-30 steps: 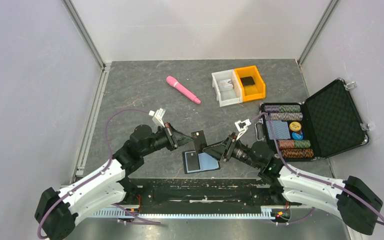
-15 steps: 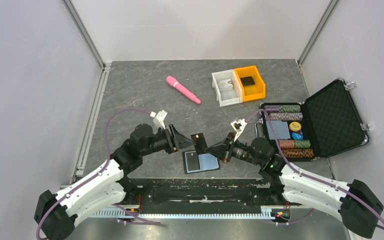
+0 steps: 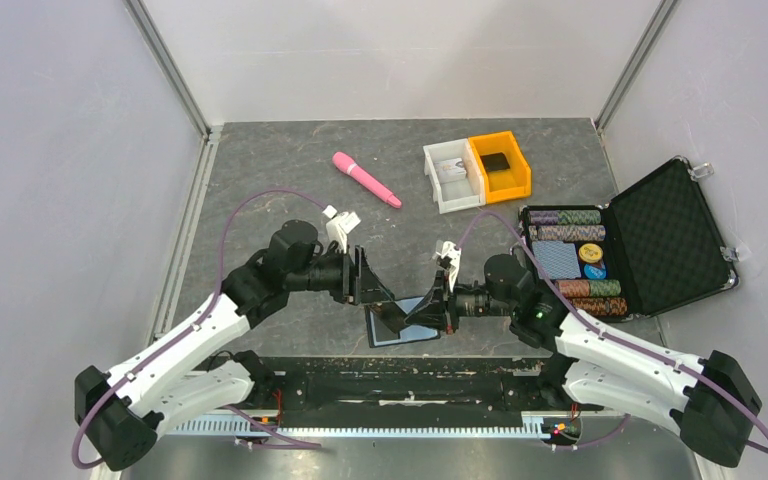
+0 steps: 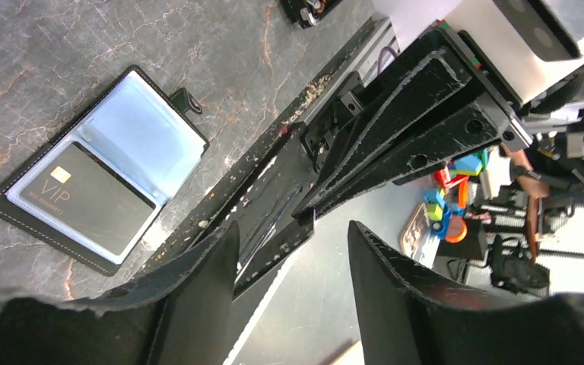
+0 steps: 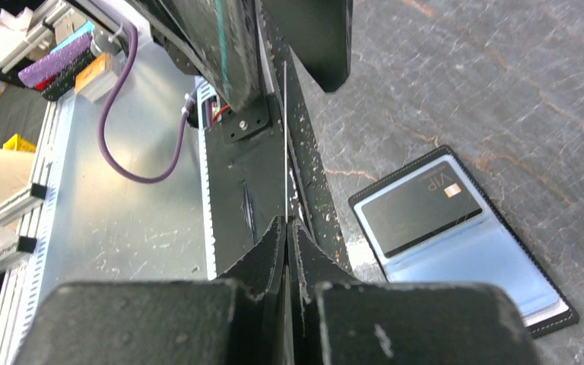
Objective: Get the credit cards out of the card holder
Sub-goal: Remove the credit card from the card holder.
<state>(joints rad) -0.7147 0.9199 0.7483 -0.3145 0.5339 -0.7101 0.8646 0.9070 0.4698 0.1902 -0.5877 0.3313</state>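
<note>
so the card holder (image 3: 412,330) is lying flat and wide open on the surface (image 3: 280,190), right by the near edge between the two arms. there's one black VIP card (image 5: 418,207) tucked in one of its bluish pockets. the right tool (image 5: 286,225) is pinched tight on a thin card (image 5: 285,137), which its wrist cam sees edge-on, held up just beside the holder. the left tool (image 4: 289,266) has its fingers spread apart and isn't gripping anything, and the far end of that thin card pokes into the gap between them
</note>
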